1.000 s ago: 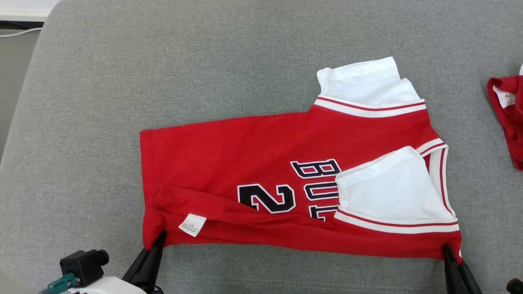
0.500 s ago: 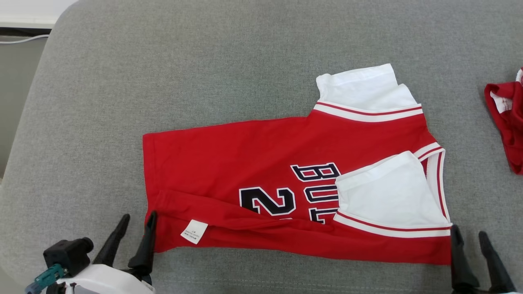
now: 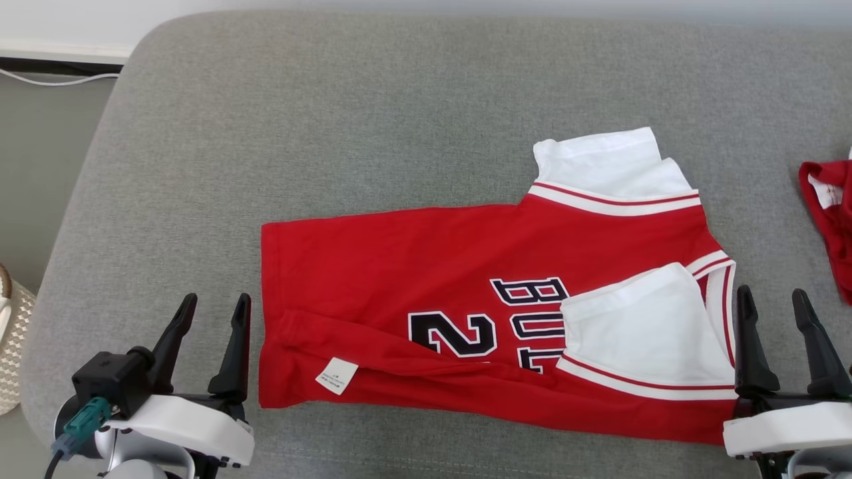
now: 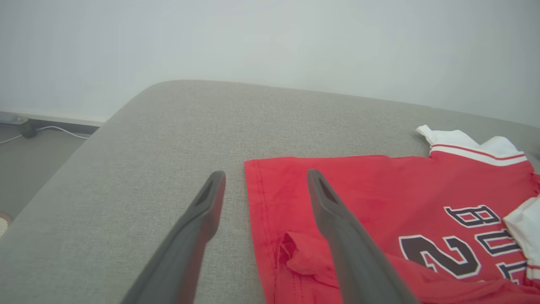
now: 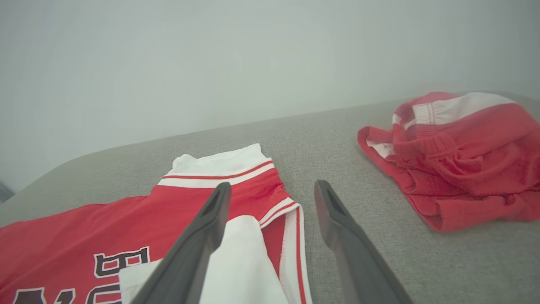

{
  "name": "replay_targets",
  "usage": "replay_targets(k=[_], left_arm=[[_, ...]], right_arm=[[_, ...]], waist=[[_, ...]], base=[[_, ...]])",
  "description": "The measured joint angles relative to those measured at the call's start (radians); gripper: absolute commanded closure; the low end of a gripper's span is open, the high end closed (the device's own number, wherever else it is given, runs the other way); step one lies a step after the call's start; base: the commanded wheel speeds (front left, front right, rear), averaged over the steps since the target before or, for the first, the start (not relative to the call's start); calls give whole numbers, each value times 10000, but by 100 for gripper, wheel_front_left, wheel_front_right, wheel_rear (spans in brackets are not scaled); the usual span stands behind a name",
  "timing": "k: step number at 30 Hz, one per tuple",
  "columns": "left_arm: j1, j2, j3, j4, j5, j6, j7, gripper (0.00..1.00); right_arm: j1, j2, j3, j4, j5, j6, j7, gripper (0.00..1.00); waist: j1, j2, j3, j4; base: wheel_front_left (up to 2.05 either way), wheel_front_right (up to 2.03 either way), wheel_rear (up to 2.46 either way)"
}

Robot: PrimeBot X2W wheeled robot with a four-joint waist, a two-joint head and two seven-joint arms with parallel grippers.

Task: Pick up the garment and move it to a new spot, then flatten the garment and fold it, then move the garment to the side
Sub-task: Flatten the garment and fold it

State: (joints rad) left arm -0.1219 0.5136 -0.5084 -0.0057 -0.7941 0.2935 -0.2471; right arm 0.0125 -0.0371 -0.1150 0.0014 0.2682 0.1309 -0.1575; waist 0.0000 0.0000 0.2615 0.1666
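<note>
You've released the garment [image 3: 399, 266] | left gripper [image 3: 216, 301]: off its near corner, jaws apart | right gripper [image 3: 770, 293]: likewise freed, jaws apart

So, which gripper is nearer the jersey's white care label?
Left. The left gripper is just left of the care label; the right gripper is across the jersey, by its neckline.

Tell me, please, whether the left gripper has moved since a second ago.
Yes. Judged against the jersey, the left gripper has let go of its near-left corner, opened, and now stands just left of it.
</note>
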Motion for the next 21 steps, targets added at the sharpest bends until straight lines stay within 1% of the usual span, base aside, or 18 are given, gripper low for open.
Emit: replay_targets(k=[5, 9, 12, 21], left_arm=[[-165, -69, -245, -38, 286, 161, 4, 0], [-161, -113, -397, -92, 407, 255, 67, 0], [-94, -88, -453, -150, 474, 422, 109, 0], [57, 50, -539, -194, 474, 569, 320, 0]], right_arm=[[-232, -4, 102, 345, -407, 0, -31, 0], [-230, -4, 217, 604, -403, 0, -75, 0], [-181, -2, 282, 754, -401, 0, -186, 0], [1, -4, 318, 945, -399, 0, -278, 0]], waist=[[0, 0, -309, 151], [0, 0, -629, 217], [0, 0, -850, 211], [0, 0, -1205, 127]], base=[[0, 0, 0], [0, 0, 0], [0, 0, 0], [0, 0, 0]])
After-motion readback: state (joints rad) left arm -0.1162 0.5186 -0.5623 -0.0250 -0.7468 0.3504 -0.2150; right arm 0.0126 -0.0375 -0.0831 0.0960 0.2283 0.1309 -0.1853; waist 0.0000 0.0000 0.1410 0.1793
